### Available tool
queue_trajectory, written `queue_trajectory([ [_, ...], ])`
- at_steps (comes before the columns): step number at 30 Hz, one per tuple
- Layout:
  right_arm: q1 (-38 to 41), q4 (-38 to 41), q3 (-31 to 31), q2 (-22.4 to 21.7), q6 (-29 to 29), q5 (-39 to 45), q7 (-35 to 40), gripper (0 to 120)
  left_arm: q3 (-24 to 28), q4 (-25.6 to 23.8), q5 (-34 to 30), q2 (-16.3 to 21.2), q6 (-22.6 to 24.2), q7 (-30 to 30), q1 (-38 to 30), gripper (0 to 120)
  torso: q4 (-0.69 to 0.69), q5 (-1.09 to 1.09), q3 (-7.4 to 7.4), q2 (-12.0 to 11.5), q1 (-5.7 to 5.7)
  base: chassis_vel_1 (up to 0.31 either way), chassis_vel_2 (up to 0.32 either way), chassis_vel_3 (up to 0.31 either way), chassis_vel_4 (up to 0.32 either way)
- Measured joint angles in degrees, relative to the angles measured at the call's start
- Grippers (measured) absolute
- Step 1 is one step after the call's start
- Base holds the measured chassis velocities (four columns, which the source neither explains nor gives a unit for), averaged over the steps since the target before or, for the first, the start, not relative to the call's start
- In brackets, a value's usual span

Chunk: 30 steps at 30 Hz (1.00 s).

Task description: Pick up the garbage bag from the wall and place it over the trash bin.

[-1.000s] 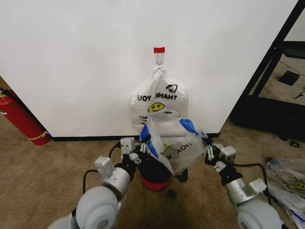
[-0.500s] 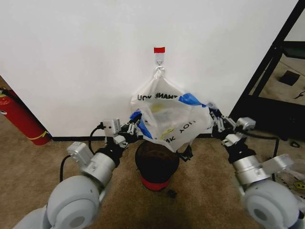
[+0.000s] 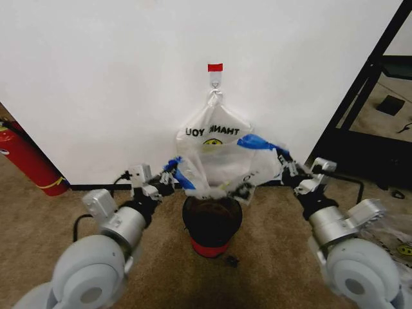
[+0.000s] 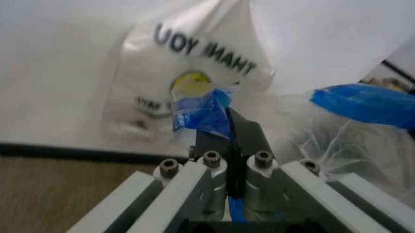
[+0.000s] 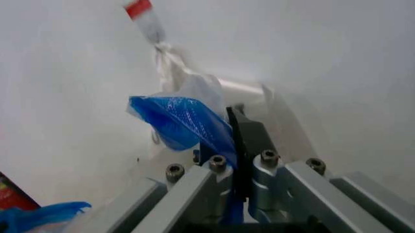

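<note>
Above the trash bin (image 3: 212, 219), both end effectors — left (image 3: 168, 178), right (image 3: 288, 168) — pinch the garbage bag (image 3: 222, 164), stretching it wide.

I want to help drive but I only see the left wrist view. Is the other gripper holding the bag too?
Observer: Yes. The right gripper is shut on a blue patch of the garbage bag, out on the bag's right side.
Operator: Where's the trash bin? I can't find it.
Observer: The trash bin stands on the carpet right under the stretched bag, between both arms.
Operator: Is the bag on the bin yet?
Observer: Not yet. The left gripper and the right one hold it open above the rim.
Operator: What's that other smiley bag?
Observer: It hangs from a hook under red tape on the wall.
</note>
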Motion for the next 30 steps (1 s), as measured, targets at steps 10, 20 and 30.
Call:
queue_trajectory([
  [10,1.74,-5.14,-4.9,3.22,-1.77,0.77,1.15,0,-0.56,0.1,-3.39,-1.42,1.83,-3.97,1.89,0,0.02,0.01,0.0,0.0,0.0,0.0,0.0,0.0,0.0],
  [20,2.26,-11.7,-9.45,8.01,-0.89,-5.31,0.47,0,6.11,7.65,0.57,-8.08,-0.54,-4.17,1.75,0,0.02,0.01,0.0,0.0,0.0,0.0,0.0,0.0,0.0],
  [30,-0.09,-16.43,-10.61,10.98,1.94,-10.23,-1.54,0,10.28,18.68,8.69,-11.54,-4.52,-0.48,-0.06,0,0.02,0.01,0.0,0.0,0.0,0.0,0.0,0.0,0.0],
])
